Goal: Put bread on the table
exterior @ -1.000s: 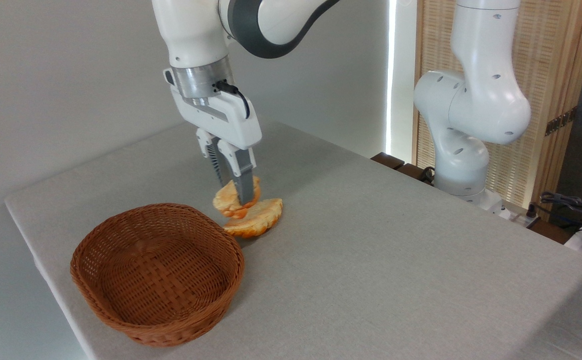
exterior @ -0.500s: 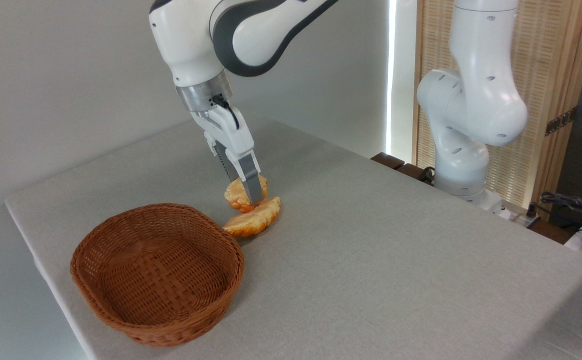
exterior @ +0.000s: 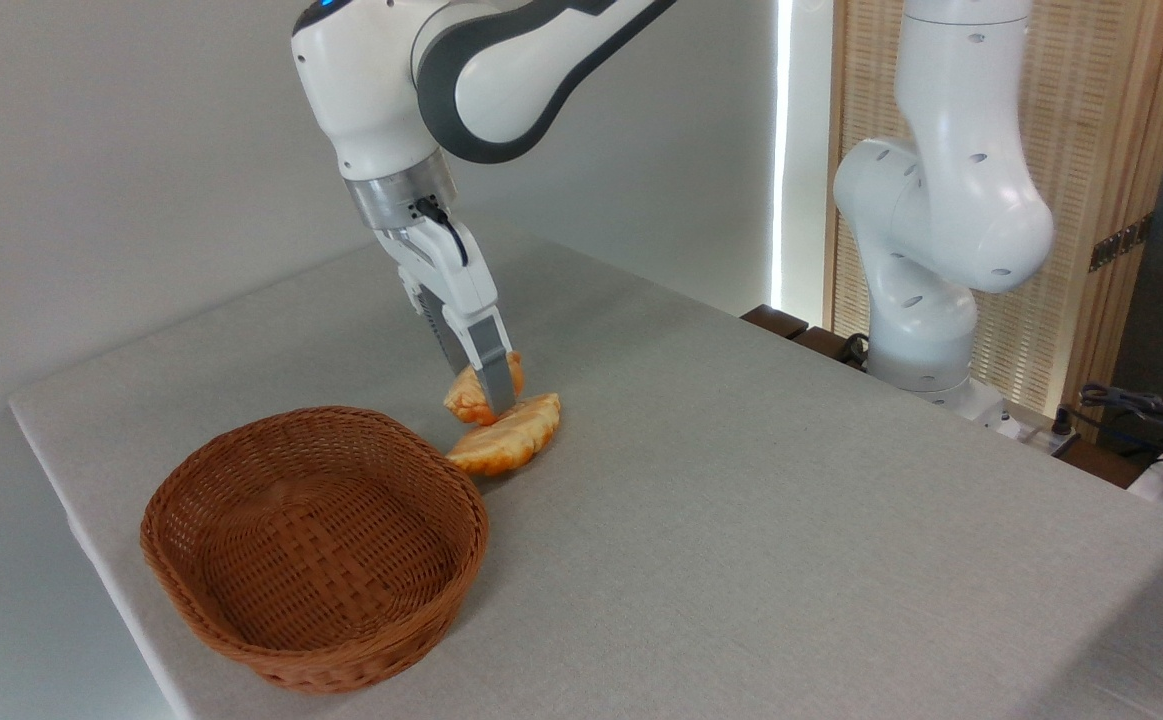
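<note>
1. Near the middle of the table (exterior: 741, 520), the gripper (exterior: 489, 400) is tilted and clamped on the bread (exterior: 469, 398), its grey fingers (exterior: 494, 372) pressed against the bun's sides.
2. This bread is a small, thick, round bun, golden-orange with a paler patch on top. The front finger hides part of it.
3. The bread sits very low, right at the back edge of a flat pastry (exterior: 506, 440); whether it touches the pastry or the cloth cannot be told from this view.
4. That pastry is longer, leaf-shaped and scalloped along one side, golden like the bread. It lies flat on the grey cloth.
5. To the lower left stands a brown wicker basket (exterior: 313, 545) with nothing in it. Its rim lies just beside the pastry's left tip.
6. The basket and the pastry crowd the spot below the gripper on the left and front sides; the cloth to the right is bare.
7. Above, the white arm (exterior: 461, 70) reaches in from the top of the view, with a grey band at its joint and a black cable at the wrist.
8. At the table's far right edge rises the arm's white base column (exterior: 931, 240), in front of a slatted wooden screen (exterior: 1091, 150).
9. Cables (exterior: 1141, 410) lie at the right edge beyond the table.
</note>
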{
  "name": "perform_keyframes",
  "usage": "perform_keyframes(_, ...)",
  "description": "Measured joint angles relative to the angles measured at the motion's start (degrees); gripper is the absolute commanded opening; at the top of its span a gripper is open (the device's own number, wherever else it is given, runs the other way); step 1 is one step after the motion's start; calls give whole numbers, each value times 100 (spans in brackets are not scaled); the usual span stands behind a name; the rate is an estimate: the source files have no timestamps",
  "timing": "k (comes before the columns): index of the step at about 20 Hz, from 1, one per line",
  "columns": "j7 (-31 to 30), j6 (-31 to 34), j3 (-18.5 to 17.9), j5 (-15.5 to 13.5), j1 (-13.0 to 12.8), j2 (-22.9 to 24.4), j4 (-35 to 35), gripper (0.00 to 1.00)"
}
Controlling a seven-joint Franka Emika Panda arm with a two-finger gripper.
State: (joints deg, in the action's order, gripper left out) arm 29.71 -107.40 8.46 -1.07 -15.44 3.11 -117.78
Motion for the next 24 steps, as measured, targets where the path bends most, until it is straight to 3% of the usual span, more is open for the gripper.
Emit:
perform_keyframes(5,-29,-22,-78,-357,18,14,397,100)
perform_keyframes(15,-74,-31,-190,-395,41,58,700,100)
perform_keyframes(24,262,-13,-1169,-387,105,79,1270,100)
